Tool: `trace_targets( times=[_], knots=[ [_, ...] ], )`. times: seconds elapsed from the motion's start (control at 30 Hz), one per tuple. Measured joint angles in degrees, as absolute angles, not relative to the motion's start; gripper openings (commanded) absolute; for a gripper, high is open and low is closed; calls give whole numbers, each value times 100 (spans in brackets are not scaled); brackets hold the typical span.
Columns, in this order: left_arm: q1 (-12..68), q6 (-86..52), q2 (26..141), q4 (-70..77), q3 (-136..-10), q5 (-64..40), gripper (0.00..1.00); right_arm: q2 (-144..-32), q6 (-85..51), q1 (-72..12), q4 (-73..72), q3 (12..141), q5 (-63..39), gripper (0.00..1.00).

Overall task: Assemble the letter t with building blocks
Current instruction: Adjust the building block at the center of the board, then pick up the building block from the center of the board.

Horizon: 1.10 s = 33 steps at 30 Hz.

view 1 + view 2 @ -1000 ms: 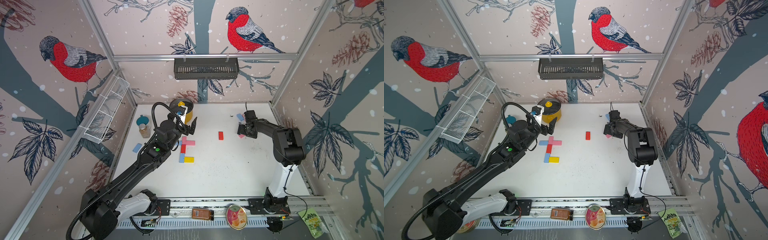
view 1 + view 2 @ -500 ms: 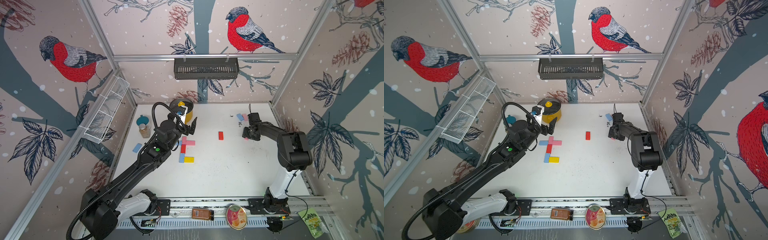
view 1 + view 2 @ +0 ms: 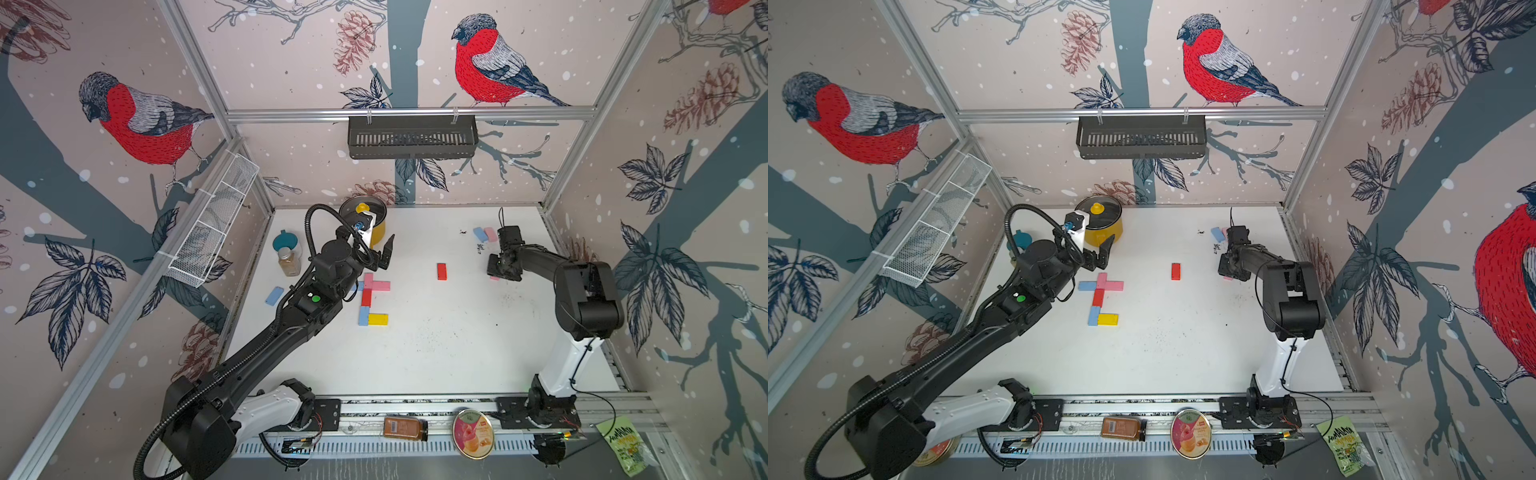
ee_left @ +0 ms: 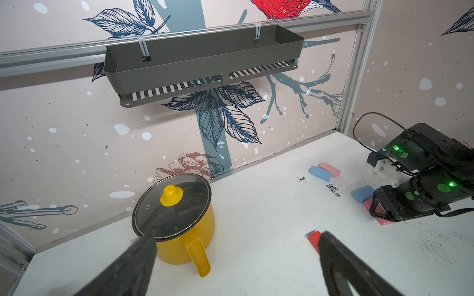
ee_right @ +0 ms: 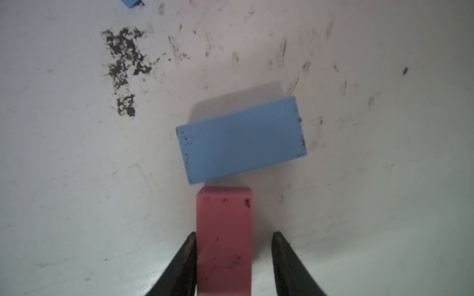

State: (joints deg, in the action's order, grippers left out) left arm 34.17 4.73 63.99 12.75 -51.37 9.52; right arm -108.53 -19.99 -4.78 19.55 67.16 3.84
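Note:
Several building blocks lie joined left of the middle: pink blocks point(image 3: 376, 284), a red block point(image 3: 366, 296), a blue block point(image 3: 364, 316) and a yellow block point(image 3: 377, 319). My left gripper point(image 3: 384, 253) hovers open just behind them, with nothing between its fingers in the left wrist view point(image 4: 236, 234). At the right, my right gripper point(image 5: 234, 234) straddles a pink block point(image 5: 224, 230) lying on the table. One finger touches it and a gap shows at the other. A blue block point(image 5: 241, 139) lies crosswise just past the pink one's end.
A loose red block point(image 3: 441, 271) lies mid-table. A blue and pink pair point(image 3: 481, 234) sits at the back right, and a blue block point(image 3: 274, 296) at the far left. A yellow pot point(image 3: 370, 220) with a glass lid, a bottle point(image 3: 289, 261) and a teal lid point(image 3: 284, 241) stand at the back left.
My right gripper has shifted sideways at the pink block and its jaws have narrowed around it. The left arm has not moved.

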Motion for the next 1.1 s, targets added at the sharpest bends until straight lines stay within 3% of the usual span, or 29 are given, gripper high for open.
trace_targets(
  times=[0.17, 0.5, 1.1],
  knots=[
    [3417, 473, 6410, 1267, -5140, 952, 98, -10895, -1933, -478, 1949, 6772, 360, 40],
    [3417, 473, 6412, 1262, -5142, 952, 98, -10938, -1782, -471, 1966, 6823, 370, 20],
    [3417, 486, 6392, 1262, -5146, 1011, 98, -9806, -1138, -1015, 1699, 6613, 648, 11]
  ],
)
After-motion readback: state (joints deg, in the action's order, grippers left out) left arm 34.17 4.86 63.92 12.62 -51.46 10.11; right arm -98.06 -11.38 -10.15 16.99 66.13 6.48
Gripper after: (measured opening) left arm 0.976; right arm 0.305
